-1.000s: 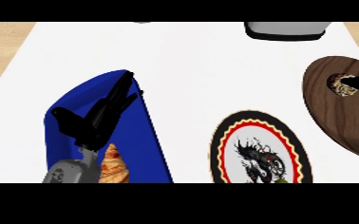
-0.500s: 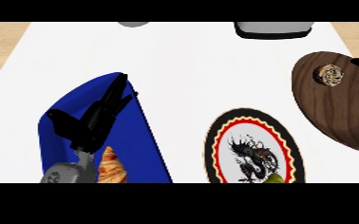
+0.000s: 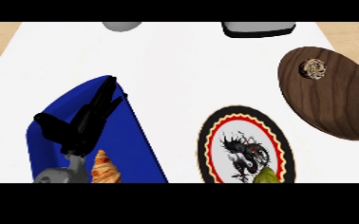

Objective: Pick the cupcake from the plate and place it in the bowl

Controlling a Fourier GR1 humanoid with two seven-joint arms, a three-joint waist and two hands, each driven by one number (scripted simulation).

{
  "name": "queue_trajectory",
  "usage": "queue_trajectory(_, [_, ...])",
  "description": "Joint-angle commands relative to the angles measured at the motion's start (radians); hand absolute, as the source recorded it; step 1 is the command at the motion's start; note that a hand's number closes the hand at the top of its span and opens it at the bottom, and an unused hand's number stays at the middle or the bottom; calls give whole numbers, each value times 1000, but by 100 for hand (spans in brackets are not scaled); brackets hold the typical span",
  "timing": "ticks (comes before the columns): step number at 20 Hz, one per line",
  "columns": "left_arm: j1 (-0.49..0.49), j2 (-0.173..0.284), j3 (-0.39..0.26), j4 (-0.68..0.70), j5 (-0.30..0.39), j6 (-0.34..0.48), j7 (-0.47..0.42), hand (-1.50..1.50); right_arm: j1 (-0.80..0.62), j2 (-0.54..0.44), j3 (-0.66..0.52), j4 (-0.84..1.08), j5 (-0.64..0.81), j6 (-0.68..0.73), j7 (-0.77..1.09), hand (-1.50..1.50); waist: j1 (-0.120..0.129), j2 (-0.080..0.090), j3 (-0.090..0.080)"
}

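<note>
A small brown cupcake (image 3: 313,68) sits on the dark wooden plate (image 3: 329,102) at the right edge of the head view. At the lower left lies a deep blue bowl (image 3: 43,151). My left hand (image 3: 82,119) is over this bowl, black fingers straight and pointing up and right, holding nothing. It is far to the left of the cupcake. A croissant (image 3: 105,169) lies beside my grey wrist inside the blue bowl. My right hand does not show.
A round plate (image 3: 210,142) with a red and yellow rim and a black dragon figure lies between bowl and wooden plate, a green thing (image 3: 266,176) at its lower edge. A grey object (image 3: 123,26) and a dark container (image 3: 258,27) stand at the back.
Everything in the picture has slid left, so the cupcake and wooden plate show more fully. My left hand stays over the blue bowl with straight fingers.
</note>
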Motion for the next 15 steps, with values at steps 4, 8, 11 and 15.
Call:
queue_trajectory(4, [22,-5,19,-20,1,22,-6,0,413,171,-122,-362,-204,219,-96,150,-44,-4,0])
queue_trajectory(8, [30,11,28,-37,7,18,13,0,673,312,-189,-493,-287,358,-205,150,-47,-1,1])
queue_trajectory(11, [50,-8,3,-38,-9,19,-8,0,864,379,-202,-461,-342,474,-338,150,-44,2,4])
queue_trajectory(15, [66,5,8,-61,2,5,-3,0,1052,383,-142,-435,-290,570,-460,150,-34,0,7])
